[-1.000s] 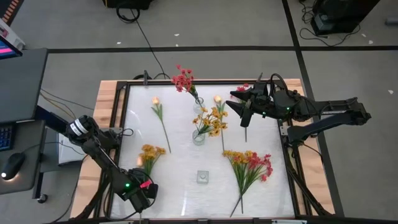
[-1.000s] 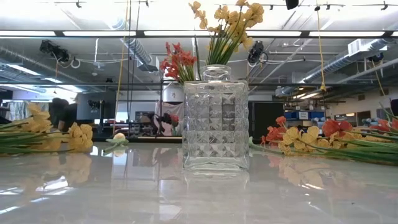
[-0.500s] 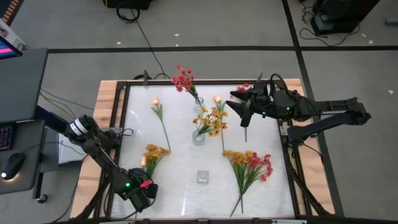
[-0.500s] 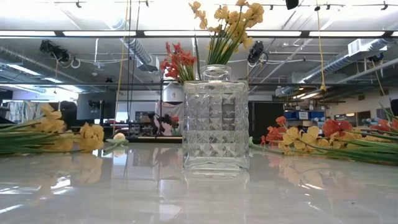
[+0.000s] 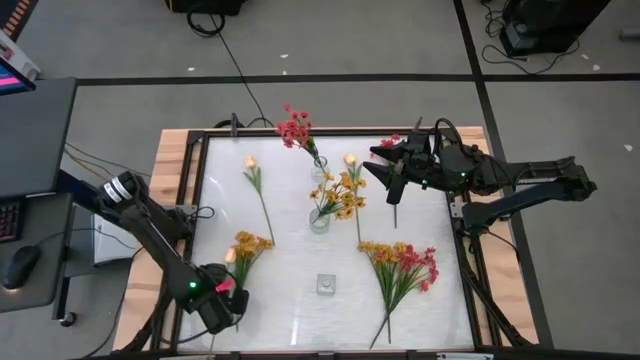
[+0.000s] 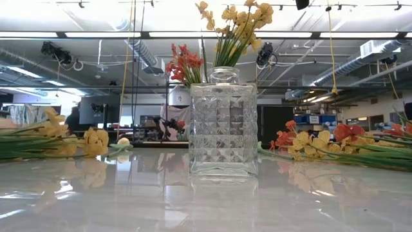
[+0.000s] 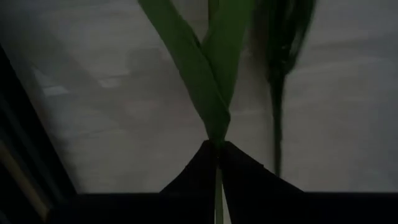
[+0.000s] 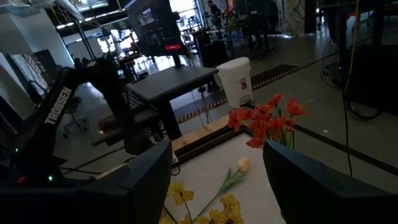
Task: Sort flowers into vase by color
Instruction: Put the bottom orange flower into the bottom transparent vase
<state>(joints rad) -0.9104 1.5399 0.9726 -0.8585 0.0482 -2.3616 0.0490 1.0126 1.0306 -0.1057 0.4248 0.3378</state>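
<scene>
Now the left pincer (image 5: 222, 312) is pinching the peach tulip's (image 5: 243, 248) stem at the bench's (image 5: 290, 300) near-left corner; gripping so thin a stem risks it slipping. The right pincer (image 5: 385, 172) is waiting spread.

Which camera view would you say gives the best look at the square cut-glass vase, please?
The low view: the cut-glass vase stands centre frame, side-on, facets and neck clear. The high view shows only its small top, near the table's front. Neither wrist view shows it.
</scene>
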